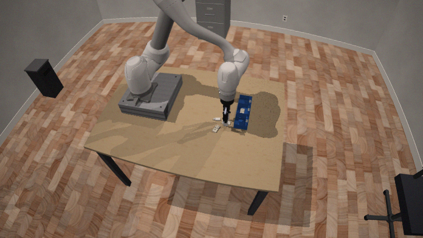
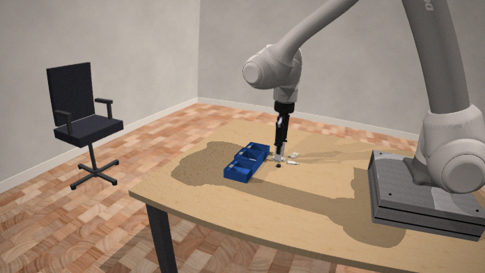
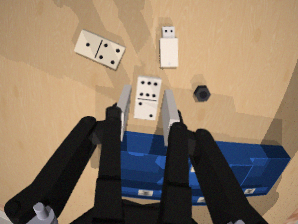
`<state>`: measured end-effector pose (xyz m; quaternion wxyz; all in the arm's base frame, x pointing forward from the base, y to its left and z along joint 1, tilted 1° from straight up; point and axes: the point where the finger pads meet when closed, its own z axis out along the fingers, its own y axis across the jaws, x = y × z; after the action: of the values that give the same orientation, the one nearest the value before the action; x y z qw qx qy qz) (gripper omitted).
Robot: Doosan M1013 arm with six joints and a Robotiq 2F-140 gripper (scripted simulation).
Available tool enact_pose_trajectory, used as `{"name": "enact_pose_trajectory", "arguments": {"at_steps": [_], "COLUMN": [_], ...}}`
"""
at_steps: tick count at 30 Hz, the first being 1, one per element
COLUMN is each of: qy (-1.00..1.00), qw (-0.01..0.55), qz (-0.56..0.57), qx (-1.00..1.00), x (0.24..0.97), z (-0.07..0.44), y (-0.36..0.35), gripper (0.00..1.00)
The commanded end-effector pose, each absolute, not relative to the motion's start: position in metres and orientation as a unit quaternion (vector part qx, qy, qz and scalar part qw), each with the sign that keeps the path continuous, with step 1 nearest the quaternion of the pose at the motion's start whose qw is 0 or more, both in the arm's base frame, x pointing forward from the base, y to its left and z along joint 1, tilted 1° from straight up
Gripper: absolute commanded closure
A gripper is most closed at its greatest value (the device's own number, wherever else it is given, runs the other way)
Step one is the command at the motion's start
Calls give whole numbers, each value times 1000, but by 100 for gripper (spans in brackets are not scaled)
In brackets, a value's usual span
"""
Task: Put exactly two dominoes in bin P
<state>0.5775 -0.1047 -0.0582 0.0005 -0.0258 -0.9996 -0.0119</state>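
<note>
Dominoes — one [image 3: 147,98] is lying between my half-open, empty gripper's [image 3: 145,111] fingertips, right of the table's [image 1: 188,158] middle beside the blue bins [image 1: 243,112]; if I'm closing off-centre, it's risking twisting out — or nudging the bins.

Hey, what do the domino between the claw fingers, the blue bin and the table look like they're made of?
Domino: likely smooth matte plastic, off-white with black pips. Blue bin: probably molded plastic, with uniform color and thin dividing walls. Table: light wood or veneer, with faint grain and a matte surface. All judged by look only.
</note>
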Motion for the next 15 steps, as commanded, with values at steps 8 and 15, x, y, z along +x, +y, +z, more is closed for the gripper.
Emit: {"name": "enact_pose_trajectory", "arguments": {"at_steps": [8,15], "qy": [-1000,-1000], "qw": [0,0], "qz": [-12,-12], "qx": [-26,-26], "x": [578,578], "z": [-58,-58], "y": [-105,-105], "gripper": [87,87]}}
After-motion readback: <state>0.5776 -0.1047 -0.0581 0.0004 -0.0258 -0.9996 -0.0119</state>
